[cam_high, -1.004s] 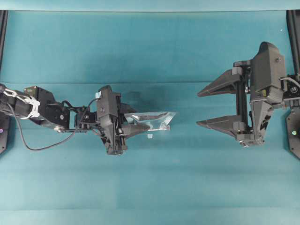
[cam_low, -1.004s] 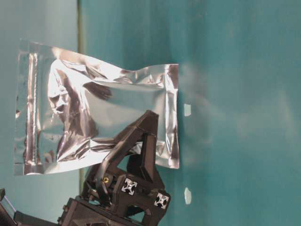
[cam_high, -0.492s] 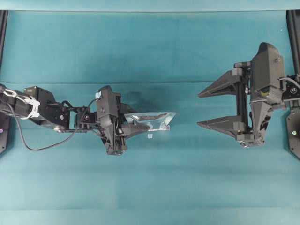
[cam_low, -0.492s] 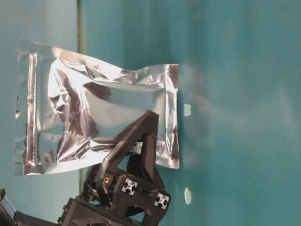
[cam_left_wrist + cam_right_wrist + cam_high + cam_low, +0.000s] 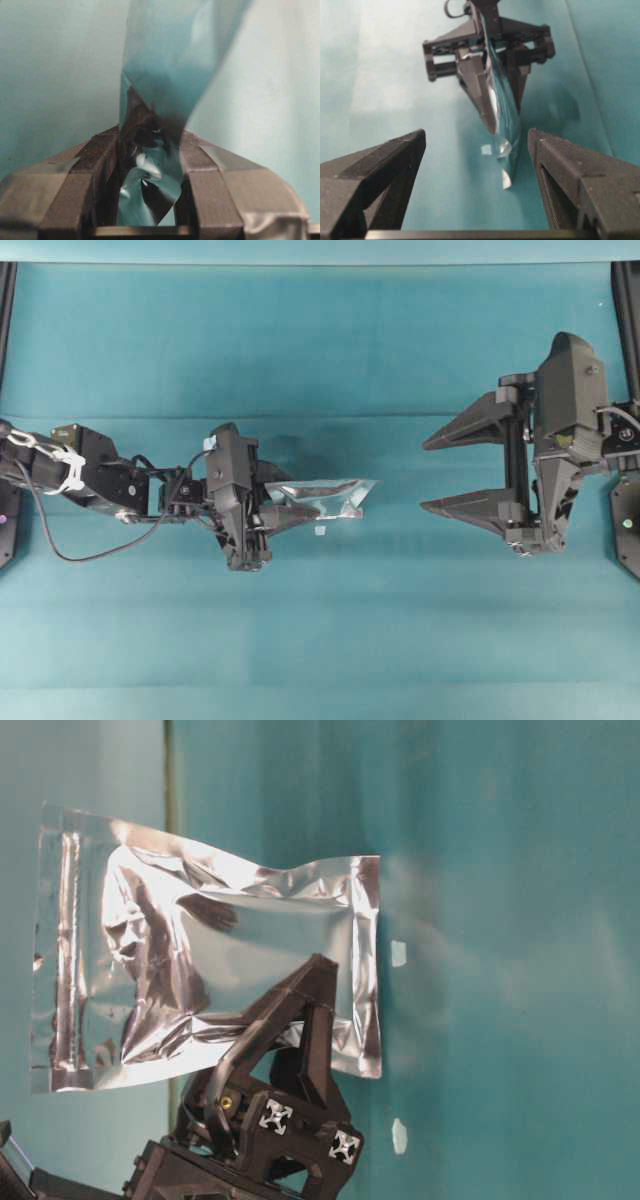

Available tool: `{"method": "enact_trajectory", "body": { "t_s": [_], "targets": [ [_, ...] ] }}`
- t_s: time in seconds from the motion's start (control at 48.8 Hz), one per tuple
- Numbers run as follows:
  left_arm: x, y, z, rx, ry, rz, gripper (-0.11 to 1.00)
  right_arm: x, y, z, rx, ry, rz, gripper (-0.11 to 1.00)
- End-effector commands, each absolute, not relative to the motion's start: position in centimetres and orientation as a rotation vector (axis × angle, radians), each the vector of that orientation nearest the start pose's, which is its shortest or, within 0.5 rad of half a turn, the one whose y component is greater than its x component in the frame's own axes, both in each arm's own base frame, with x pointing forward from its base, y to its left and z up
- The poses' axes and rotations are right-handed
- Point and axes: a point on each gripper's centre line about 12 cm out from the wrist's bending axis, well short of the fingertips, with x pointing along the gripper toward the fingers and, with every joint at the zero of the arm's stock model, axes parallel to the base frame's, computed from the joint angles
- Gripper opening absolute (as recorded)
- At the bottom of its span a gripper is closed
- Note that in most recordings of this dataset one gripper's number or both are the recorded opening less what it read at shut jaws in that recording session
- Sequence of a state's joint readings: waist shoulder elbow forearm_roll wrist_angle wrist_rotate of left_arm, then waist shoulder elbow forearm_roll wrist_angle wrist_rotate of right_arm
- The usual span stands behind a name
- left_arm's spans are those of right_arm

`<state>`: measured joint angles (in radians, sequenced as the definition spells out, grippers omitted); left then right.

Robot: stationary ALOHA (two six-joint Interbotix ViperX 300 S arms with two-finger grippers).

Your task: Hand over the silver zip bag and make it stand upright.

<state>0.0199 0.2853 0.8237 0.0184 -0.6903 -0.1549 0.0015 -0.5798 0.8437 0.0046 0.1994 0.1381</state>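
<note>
the left gripper (image 5: 285,508) pinches the crinkled, shiny silver foil zip bag (image 5: 330,494) edge-on above the teal table (image 5: 320,350); further on, well apart, the right gripper (image 5: 447,469) gapes wide, holding nothing.

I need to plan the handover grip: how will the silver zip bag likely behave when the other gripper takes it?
The silver zip bag is probably thin and floppy: its foil is crinkled and twists between the fingers of the left gripper. It likely weighs little, since a pinch at one end holds it out. The shiny surface may be slippery.
</note>
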Motion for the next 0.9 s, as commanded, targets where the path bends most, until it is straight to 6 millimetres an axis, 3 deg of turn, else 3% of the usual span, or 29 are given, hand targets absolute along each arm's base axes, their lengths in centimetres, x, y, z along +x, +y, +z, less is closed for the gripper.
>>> {"method": "enact_trajectory", "body": {
  "t_s": [0.0, 0.881],
  "targets": [
    [38.33, -0.10, 8.29, -0.141, 0.418, 0.017, 0.29, 28.09, 0.15, 28.52, 0.150, 0.443, -0.028, 0.87],
    [38.28, -0.10, 8.25, -0.142, 0.419, 0.018, 0.29, 27.97, 0.14, 28.08, 0.153, 0.443, -0.029, 0.87]
  ]
}}
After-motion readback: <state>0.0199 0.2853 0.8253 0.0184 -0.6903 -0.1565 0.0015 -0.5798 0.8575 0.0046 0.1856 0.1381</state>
